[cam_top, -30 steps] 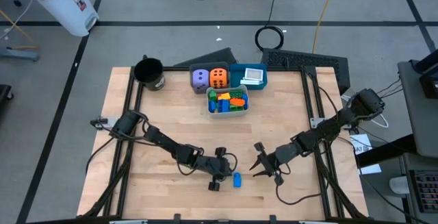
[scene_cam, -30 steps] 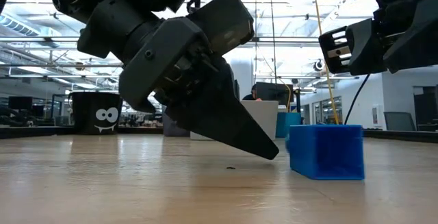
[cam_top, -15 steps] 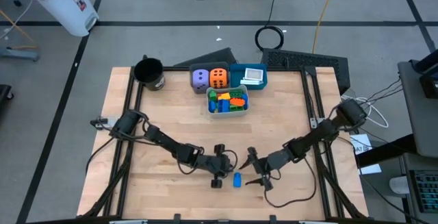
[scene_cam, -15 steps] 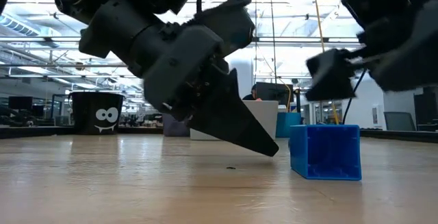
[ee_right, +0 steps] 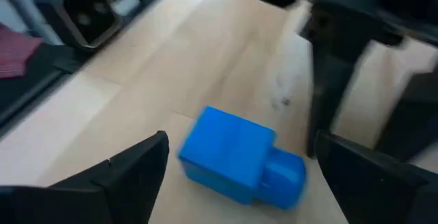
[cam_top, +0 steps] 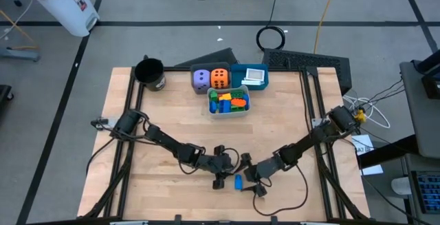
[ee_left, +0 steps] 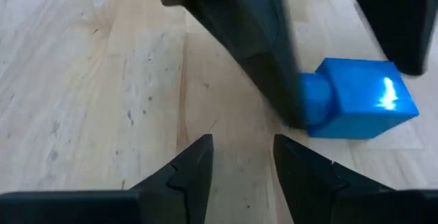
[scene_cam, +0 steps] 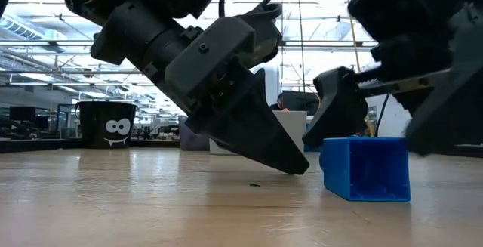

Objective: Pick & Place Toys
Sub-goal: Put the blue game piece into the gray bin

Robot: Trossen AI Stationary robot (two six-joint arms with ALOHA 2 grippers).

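Both arms are reaching in low over the front-middle of the wooden table, w/ a single blue block lying on the bare wood between them.

The left tool is sitting just beside the block on its left side. Its fingers are standing only a little apart and holding nothing; in the left wrist view the gap btwn the two fingers is showing bare wood. One dark finger tip is touching down on the table next to the block, as the low view shows.

The right tool is hanging over the block from the right, jaws spread wide, one finger on either side of it. The fingers aren't clamping the block; the right wrist view shows wood btwn each finger and the block.

The block is lying on its side, round stud pointing sideways.

At the table's back, well apart: grey bin w/ more coloured blocks, a purple die, an orange die, cards in a blue bin, and a black cup.
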